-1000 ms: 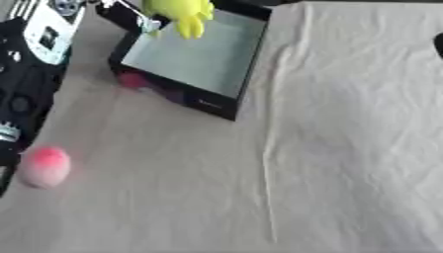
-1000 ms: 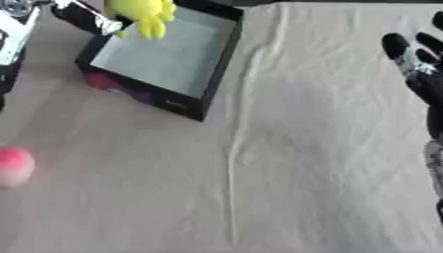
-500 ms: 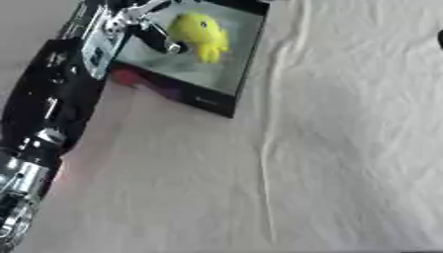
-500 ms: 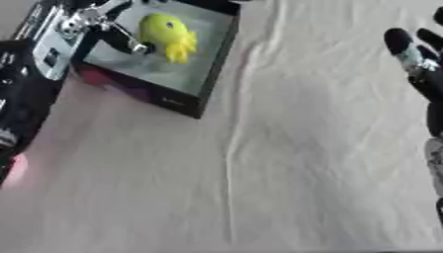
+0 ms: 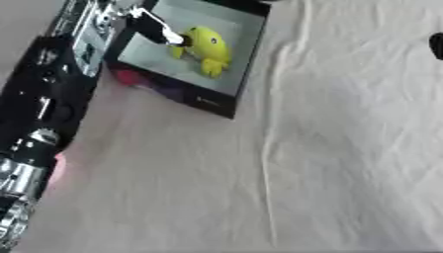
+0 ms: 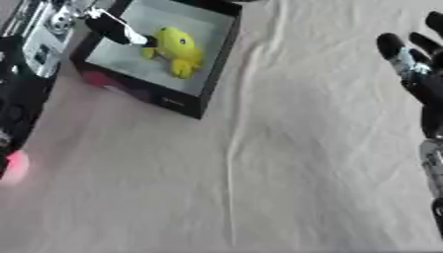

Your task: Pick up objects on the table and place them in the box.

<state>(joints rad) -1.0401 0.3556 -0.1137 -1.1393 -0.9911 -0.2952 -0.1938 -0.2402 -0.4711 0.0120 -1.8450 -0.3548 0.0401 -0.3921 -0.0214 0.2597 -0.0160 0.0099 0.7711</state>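
Left eye view: my left hand (image 5: 143, 22) is over the far-left corner of the box (image 5: 246, 64), fingers beside the yellow toy (image 5: 206, 48). The toy rests by my fingertips, inside the box's outline, on the pale floor. Its long axis runs roughly from the box's far-left toward its near-right, legs trailing toward the near wall. So the toy lies straight off my fingertips to the right, and withdrawing my hand is all that is left here, I judge. My left forearm (image 5: 48, 104) fills the left edge of the view. A pink blur (image 5: 57, 168) peeks from behind it low down. The cloth-covered table (image 5: 346, 148) is creased down the middle. Only a dark fingertip of my right hand shows at the right edge.

Right eye view: the pink ball (image 6: 15, 166) sits on the cloth at the left edge, well apart from the box and near my left arm, so the left hand is clearly the nearer one for it. My right hand (image 6: 415, 74) idles at the right edge, fingers straight and spread, holding nothing, well apart from everything.

Writing: the box's dark near wall (image 6: 169, 101) has a small pale mark and pink-purple print; neither is readable. No brand I can make out.
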